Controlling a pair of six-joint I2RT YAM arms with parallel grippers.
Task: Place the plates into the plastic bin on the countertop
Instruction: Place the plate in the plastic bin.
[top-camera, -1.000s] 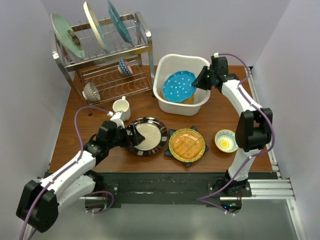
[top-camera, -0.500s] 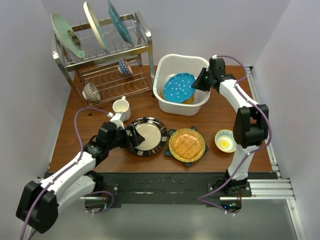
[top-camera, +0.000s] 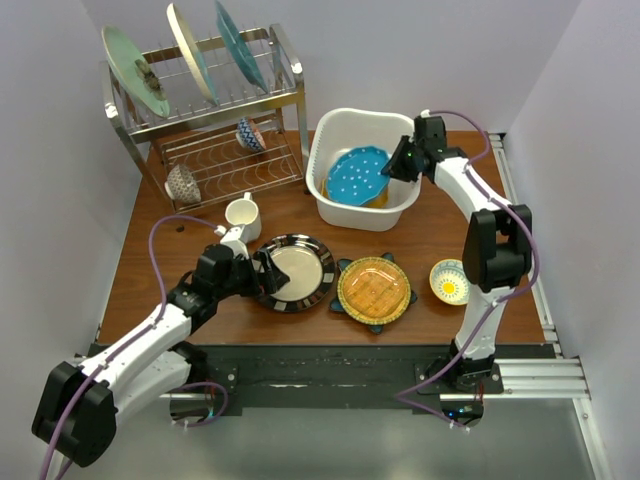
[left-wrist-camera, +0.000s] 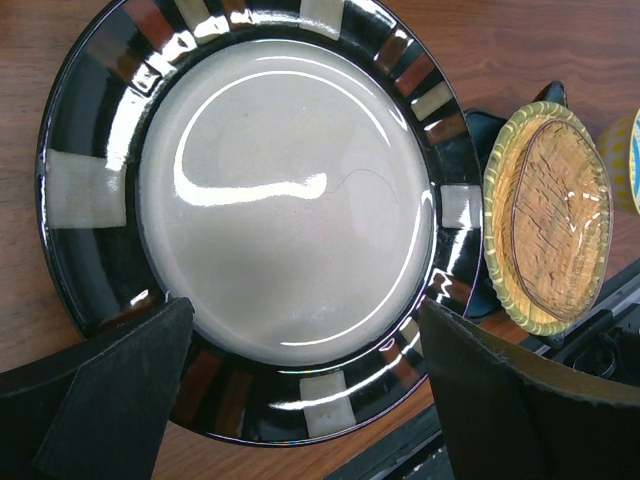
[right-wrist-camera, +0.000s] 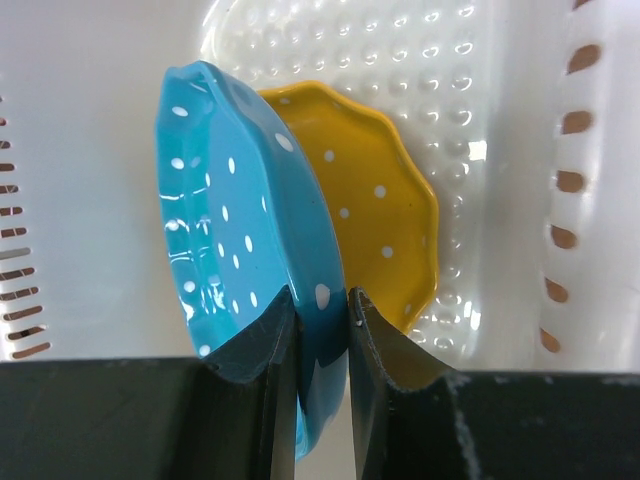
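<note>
In the plastic bin (top-camera: 352, 216), the blue dotted plate (top-camera: 357, 175) hangs tilted, rim pinched by the right gripper (top-camera: 398, 163); I'd lower it flat onto the orange plate (right-wrist-camera: 385, 215) before releasing. Rt wrist view shows that orange plate clearly, top view barely. Left gripper (left-wrist-camera: 300, 322) gapes wide over the black-rimmed plate (left-wrist-camera: 285, 210).

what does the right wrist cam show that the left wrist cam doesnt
Only the right wrist view: the blue dotted plate pinched at its rim by the right jaws, with the orange dotted plate behind it, inside the plastic bin. Only the left wrist view: the black-rimmed cream plate lying flat on the table, framed by the open left jaws, with the amber plate beside it. Both: dark jaws along the bottom edge and a plate between them.
</note>
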